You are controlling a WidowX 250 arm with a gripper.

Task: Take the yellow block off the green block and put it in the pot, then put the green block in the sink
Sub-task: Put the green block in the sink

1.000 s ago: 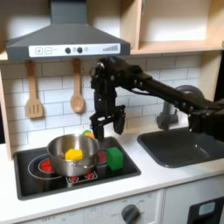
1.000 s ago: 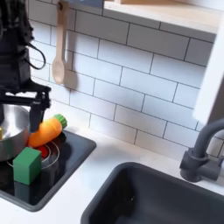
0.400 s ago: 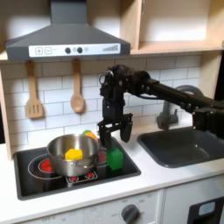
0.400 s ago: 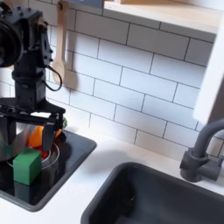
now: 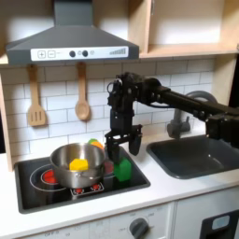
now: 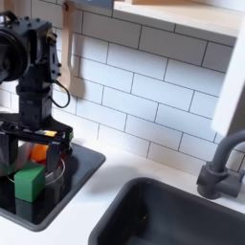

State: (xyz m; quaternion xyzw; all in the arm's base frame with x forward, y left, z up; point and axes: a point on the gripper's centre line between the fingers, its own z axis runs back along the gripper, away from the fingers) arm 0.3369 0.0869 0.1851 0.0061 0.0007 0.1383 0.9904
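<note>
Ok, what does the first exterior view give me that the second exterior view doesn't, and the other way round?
First exterior view: the yellow block lying in the pot, plus the hood and spatula. Second exterior view: a close look at the orange toy behind the gripper. Both exterior views: the open gripper just above the green block on the stove, and the sink with its faucet.
</note>
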